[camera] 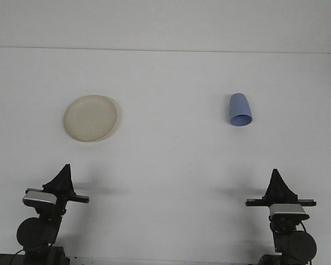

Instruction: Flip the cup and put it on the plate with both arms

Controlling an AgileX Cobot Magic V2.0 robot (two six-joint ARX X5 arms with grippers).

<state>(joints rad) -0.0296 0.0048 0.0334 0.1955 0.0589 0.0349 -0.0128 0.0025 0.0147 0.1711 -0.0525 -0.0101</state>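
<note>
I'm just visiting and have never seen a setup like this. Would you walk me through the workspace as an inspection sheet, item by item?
Surface: white table, plain and clean-looking.
Job's things: cream plate lies flat at the left, bare. Blue cup is at the right, well apart from the plate; it seems to lie tipped, its wide opening toward the camera.
Clutter: nothing seen.
Grippers: left gripper and right gripper sit at the near edge, both away from the cup and plate, holding nothing; fingers drawn to a point.
Cables: short dark wires seem to show by the arm bases at the bottom edge.
Surroundings: pale wall behind the table; nothing else seen.
</note>
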